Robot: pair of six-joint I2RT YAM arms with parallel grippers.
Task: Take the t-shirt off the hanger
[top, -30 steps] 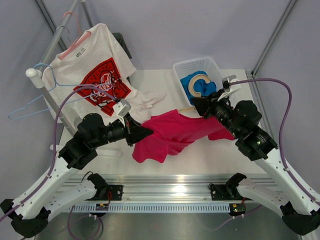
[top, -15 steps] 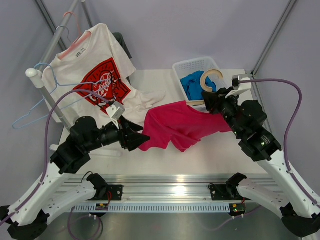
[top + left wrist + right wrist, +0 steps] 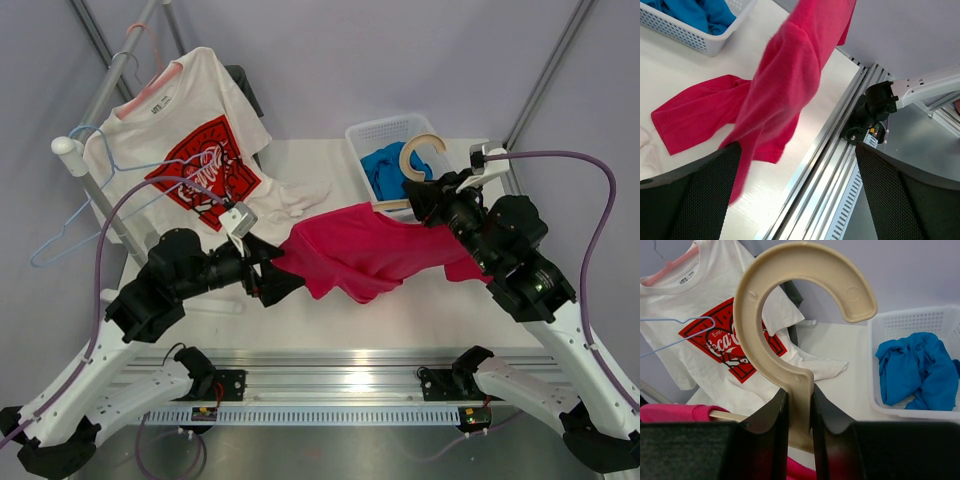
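Removal stands unfinished, by the look of it: the magenta t-shirt [image 3: 365, 255] hangs by one end from the pale wooden hanger [image 3: 747, 310], sagging across the gap between the two arms, with part of it lying on the table [image 3: 420, 320]. The right gripper [image 3: 796, 410] is clenched on the hanger's neck just below the big hook and holds it up beside the white basket [image 3: 910, 322] with the blue garment [image 3: 915, 365]. The left gripper [image 3: 797, 150] is released, jaws wide, with loose cloth dangling between them but not pinched. Left to do, it seems, is a fresh grip and a pull to slide the shirt clear. Readable writing appears only on the white t-shirt [image 3: 670, 350] behind: white Coca-Cola script; its neck label is too small to read.
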